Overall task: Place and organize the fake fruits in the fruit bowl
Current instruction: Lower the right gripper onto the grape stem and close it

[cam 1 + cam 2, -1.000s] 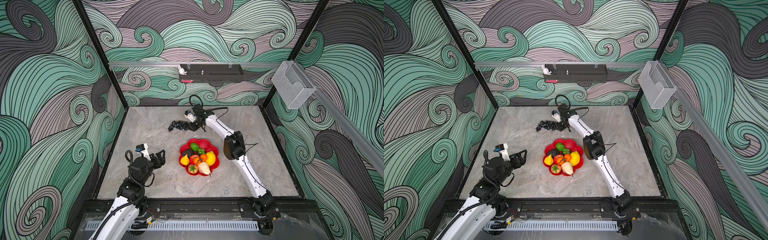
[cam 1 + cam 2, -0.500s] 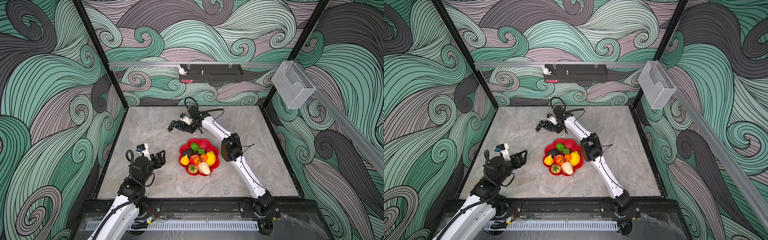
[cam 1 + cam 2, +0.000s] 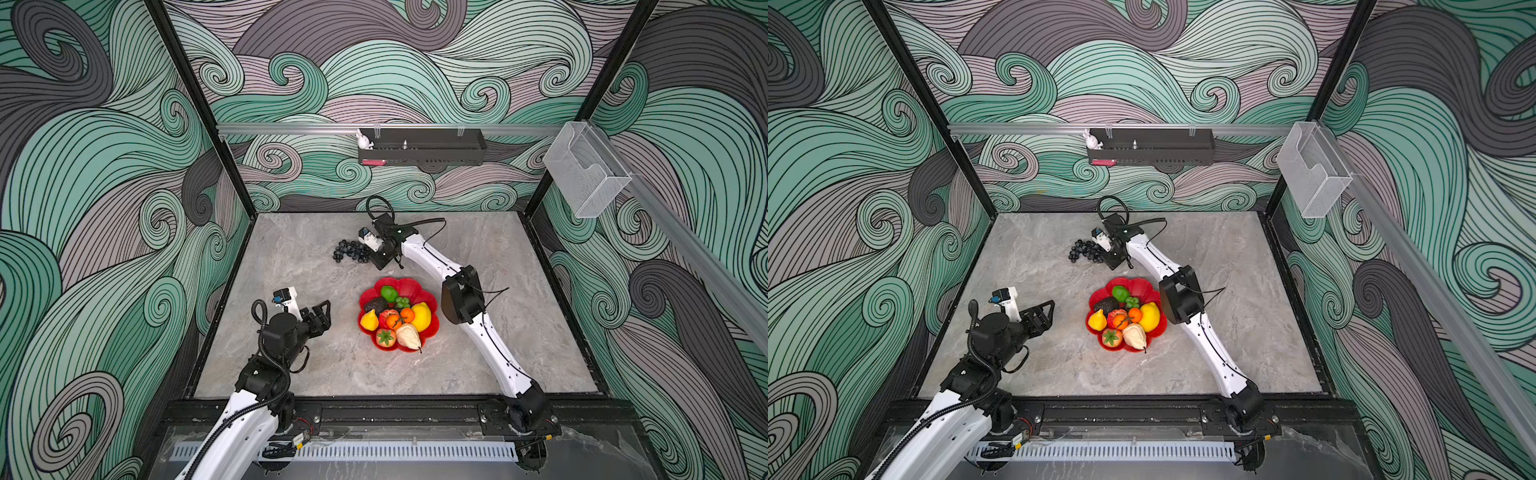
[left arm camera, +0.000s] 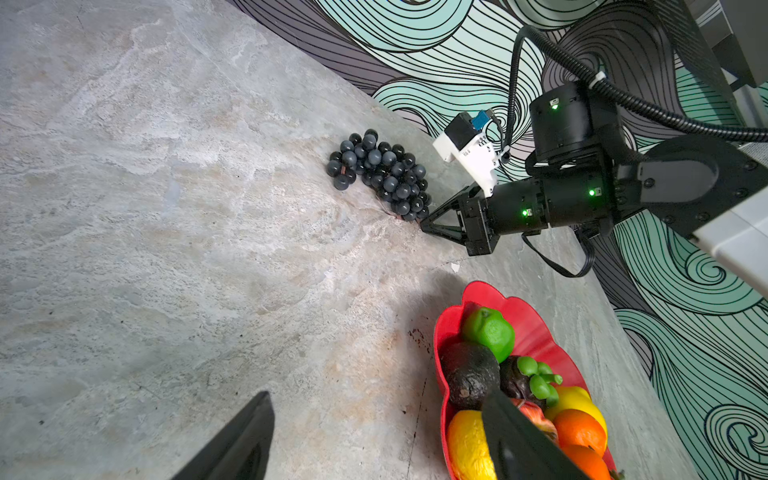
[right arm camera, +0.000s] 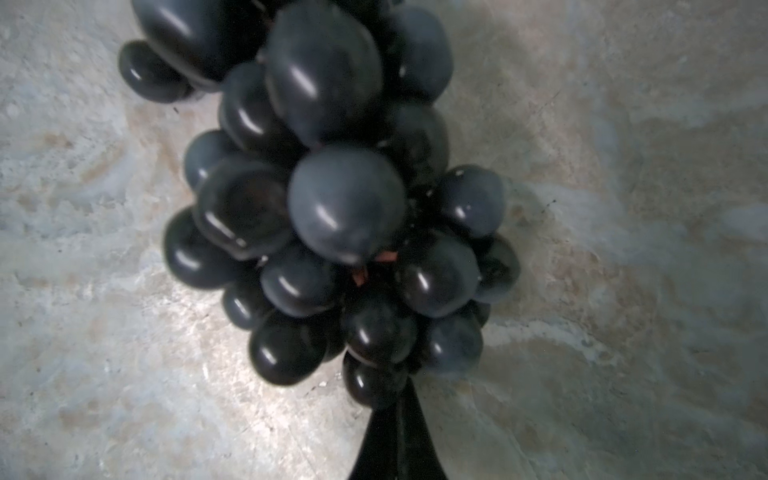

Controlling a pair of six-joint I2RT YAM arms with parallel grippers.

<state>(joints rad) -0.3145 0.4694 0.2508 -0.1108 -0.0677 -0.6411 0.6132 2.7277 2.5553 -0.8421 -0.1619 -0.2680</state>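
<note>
The grey desk (image 3: 291, 374) carries the red fruit bowl (image 3: 411, 284) at its middle, heaped with fake fruits (image 3: 397, 320): lime, avocado, lemons, oranges, strawberry, pear. Beyond it, well apart from it and toward the back wall, the dark grapes (image 3: 350, 251) lie on the desk, the only fruit outside the bowl.

So I'd say the step in hand is picking up that bunch. The right claw (image 4: 422, 226) is clenched to a point at the bunch's near end. The left claw (image 3: 325, 316) hangs spread and empty, left of the bowl.

Next should be the right claw drawing back and opening, the bunch still on the desk. The bowl looks crowded, so the bunch would have to settle on top.

Both top views hide the pinch under the wrist. The wrist views show the tips meeting against the end grapes, but I cannot tell whether the stem is caught.
</note>
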